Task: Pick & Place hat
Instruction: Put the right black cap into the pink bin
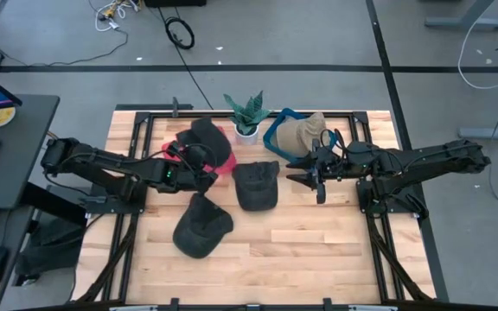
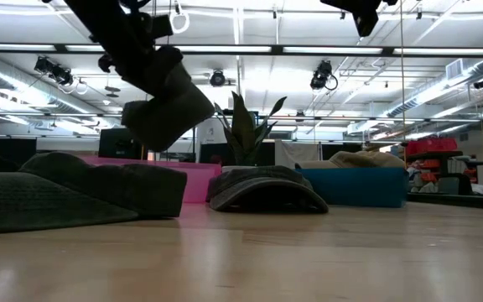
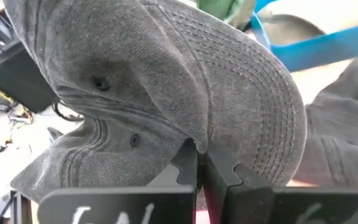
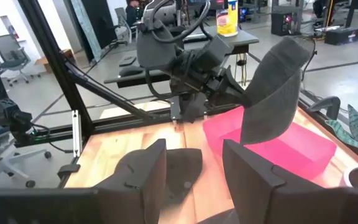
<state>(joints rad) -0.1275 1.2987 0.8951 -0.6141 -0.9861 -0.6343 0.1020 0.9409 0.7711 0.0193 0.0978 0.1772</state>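
My left gripper (image 1: 199, 169) is shut on a dark grey cap (image 1: 207, 138), held up over the pink bin (image 1: 225, 164). In the low view this cap (image 2: 170, 105) hangs clear above the bin (image 2: 193, 182). A second dark cap (image 1: 256, 184) lies crown-up at the table's middle. A third (image 1: 201, 226) lies nearer the table's near edge. A tan hat (image 1: 305, 134) sits in the blue bin (image 1: 277, 130). My right gripper (image 1: 318, 177) is open, just right of the middle cap, touching nothing. My left gripper pinches the held cap between its two fingers (image 3: 188, 163) where the crown meets the stitched brim (image 3: 194, 138). The cap is lifted clear of the table and bin; in the right wrist view it (image 4: 278, 87) stands up and tilted beyond the fingers.
A potted plant (image 1: 247, 117) stands at the far edge between the two bins. The black frame rails (image 1: 145, 114) border the wooden table. Bare wood (image 1: 309, 242) lies toward the near right.
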